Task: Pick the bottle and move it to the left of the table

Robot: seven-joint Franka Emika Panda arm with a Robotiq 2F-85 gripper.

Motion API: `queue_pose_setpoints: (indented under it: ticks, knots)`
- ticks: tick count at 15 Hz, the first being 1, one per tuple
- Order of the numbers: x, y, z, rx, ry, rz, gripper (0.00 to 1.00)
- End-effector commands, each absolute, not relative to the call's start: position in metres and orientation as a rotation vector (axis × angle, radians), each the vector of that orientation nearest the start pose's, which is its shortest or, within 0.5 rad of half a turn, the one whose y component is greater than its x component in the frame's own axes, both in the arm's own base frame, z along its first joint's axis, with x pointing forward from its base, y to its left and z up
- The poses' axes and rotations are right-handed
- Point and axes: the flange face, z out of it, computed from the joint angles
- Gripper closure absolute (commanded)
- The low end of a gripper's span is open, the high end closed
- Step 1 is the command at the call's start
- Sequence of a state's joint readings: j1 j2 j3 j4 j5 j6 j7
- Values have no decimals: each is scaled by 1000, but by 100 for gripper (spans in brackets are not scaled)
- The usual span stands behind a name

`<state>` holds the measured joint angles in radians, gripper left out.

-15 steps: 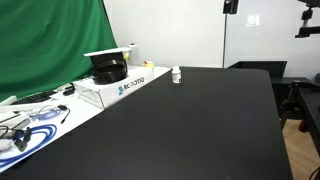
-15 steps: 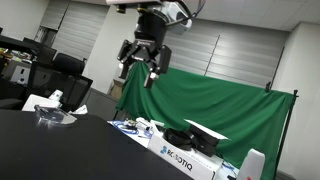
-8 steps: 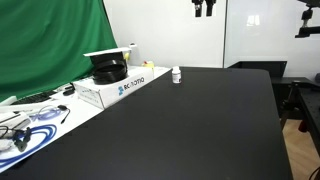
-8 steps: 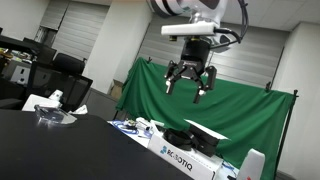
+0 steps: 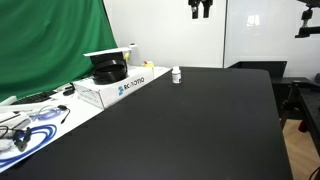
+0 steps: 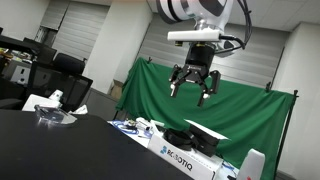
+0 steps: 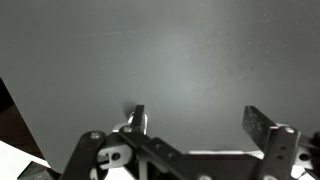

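The bottle [image 5: 176, 75] is a tiny white one with a dark band. It stands upright on the black table [image 5: 190, 125], just past the far end of the white box. It is out of view in the other exterior view. My gripper [image 5: 201, 8] hangs high above the table, well above the bottle and slightly to its right, open and empty. It is also seen against the green screen [image 6: 192, 92]. In the wrist view my jaws [image 7: 200, 118] are spread over the dark tabletop, and a small white shape [image 7: 130, 124] by one finger looks like the bottle.
A white box with blue lettering [image 5: 115, 88] holds a black object and lies along the table's edge; it also shows in an exterior view [image 6: 185, 155]. A white side surface with cables [image 5: 30, 125] is beside it. A green screen [image 5: 50, 45] stands behind.
The gripper has swung sideways high above the table and rotated, most of it in the first half second. The bottle has not moved.
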<state>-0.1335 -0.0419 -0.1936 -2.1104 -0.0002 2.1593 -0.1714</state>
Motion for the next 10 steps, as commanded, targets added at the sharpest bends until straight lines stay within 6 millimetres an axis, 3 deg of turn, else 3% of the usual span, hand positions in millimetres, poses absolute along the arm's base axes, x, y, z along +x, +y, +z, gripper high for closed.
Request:
queue_pose_setpoints:
  ticks: [1, 10]
  knots:
    - [530, -182, 440, -3158, 276, -166, 0]
    - [636, -251, 402, -3142, 448, -243, 0]
